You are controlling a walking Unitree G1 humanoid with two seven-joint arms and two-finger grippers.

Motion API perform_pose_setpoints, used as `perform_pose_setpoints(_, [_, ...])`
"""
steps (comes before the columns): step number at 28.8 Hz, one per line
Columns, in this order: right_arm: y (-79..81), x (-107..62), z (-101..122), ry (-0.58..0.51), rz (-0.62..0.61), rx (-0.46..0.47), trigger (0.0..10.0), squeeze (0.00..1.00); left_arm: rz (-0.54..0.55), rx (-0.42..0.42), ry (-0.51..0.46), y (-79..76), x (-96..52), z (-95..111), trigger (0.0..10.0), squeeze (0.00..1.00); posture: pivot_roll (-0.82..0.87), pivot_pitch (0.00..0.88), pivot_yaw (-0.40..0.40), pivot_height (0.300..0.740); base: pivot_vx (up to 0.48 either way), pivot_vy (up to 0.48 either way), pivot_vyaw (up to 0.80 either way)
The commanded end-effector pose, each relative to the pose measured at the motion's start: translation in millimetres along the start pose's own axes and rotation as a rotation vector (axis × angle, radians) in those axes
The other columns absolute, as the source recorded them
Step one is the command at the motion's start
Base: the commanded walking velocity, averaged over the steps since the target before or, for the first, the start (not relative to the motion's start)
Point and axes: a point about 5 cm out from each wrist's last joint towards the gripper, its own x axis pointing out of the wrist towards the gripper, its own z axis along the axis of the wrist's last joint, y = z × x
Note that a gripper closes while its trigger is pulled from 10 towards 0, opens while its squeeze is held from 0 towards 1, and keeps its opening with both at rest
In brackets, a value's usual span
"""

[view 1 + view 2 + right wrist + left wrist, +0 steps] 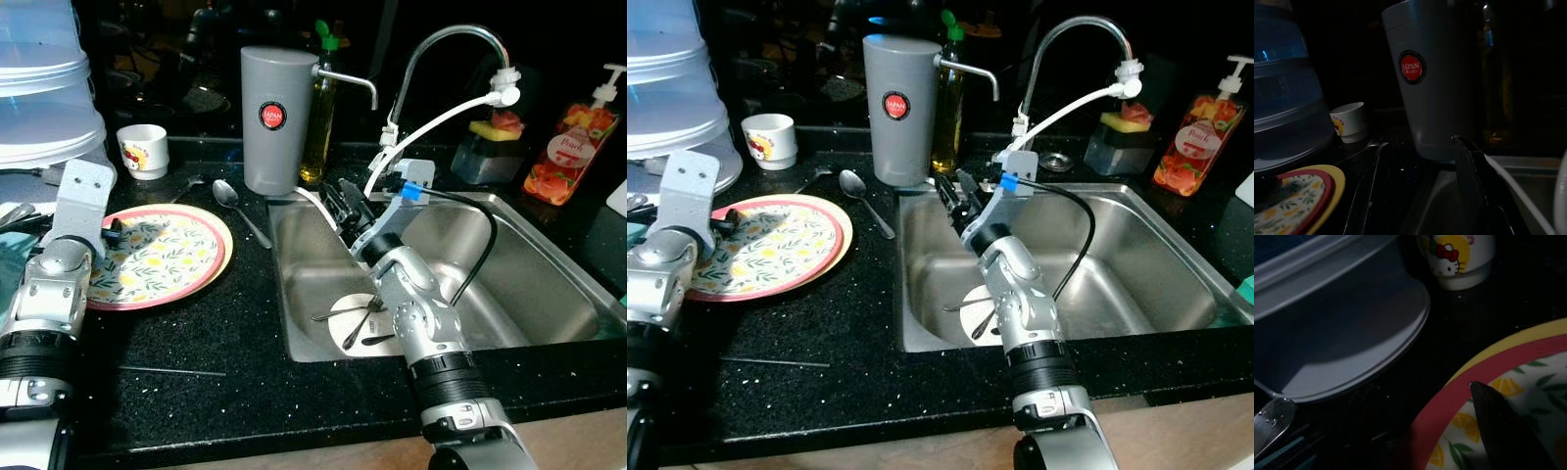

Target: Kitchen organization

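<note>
Right gripper (340, 199) parted and empty over the sink's (549, 264) left rim, near the grey water filter (277, 117). Left gripper (111, 233) above the floral plate (167, 255) on the dark surface (216, 333); finger state unclear. Spoon (235, 204) beside the plate.

Both head eyes look down and forward from above the counter edge, taking in the sink (549, 294), plate (162, 257) and grey dispenser (276, 117); the right eye sits slightly to one side, so everything shifts a little. The left wrist camera is close over the plate's red rim, facing the cup (1459, 257). The right wrist camera sits low at the sink's corner, facing the dispenser, with cup and plate beyond.
</note>
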Motion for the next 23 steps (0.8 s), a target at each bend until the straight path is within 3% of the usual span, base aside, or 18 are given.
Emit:
perform_pose_setpoints(1, [-2.9, -0.3, 3.1, -0.002, -0.004, 0.003, 10.0, 0.00, -0.011, -0.004, 0.137, -2.2, 0.1, -30.6, 10.0, 0.00, 0.07, 0.007, -0.070, 0.740, 0.000, 0.000, 0.00])
perform_pose_setpoints(6, [-4.9, -0.7, 4.0, -0.002, -0.008, 0.001, 10.0, 0.00, -0.079, -0.024, 0.124, -15.2, 2.4, -25.2, 10.0, 0.00, 0.07, 0.010, -0.070, 0.740, 0.000, 0.000, 0.00])
perform_pose_setpoints(11, [-6.9, 0.2, 5.1, -0.003, -0.013, 0.001, 10.0, 0.00, -0.412, -0.108, 0.057, -67.5, -5.0, -11.8, 10.0, 0.00, 0.07, 0.014, -0.069, 0.740, 0.000, 0.000, 0.00])
perform_pose_setpoints(15, [-7.7, 0.5, 6.2, -0.005, -0.016, -0.001, 10.0, 0.00, -0.475, -0.134, 0.050, -80.2, -8.1, -7.7, 10.0, 0.00, 0.07, 0.014, -0.069, 0.740, 0.000, 0.000, 0.00])
perform_pose_setpoints(18, [-10.1, -0.3, 7.5, -0.006, -0.022, -0.006, 10.0, 0.00, -0.625, -0.171, 0.053, -104.2, -17.8, -3.9, 10.0, 0.00, 0.06, 0.021, -0.066, 0.740, 0.000, 0.000, 0.00])
perform_pose_setpoints(23, [-11.3, -0.6, 7.7, -0.004, -0.025, -0.007, 10.0, 0.00, -0.776, -0.211, 0.049, -122.8, -30.3, -2.4, 10.0, 0.00, 0.06, 0.025, -0.067, 0.740, 0.000, 0.000, 0.00])
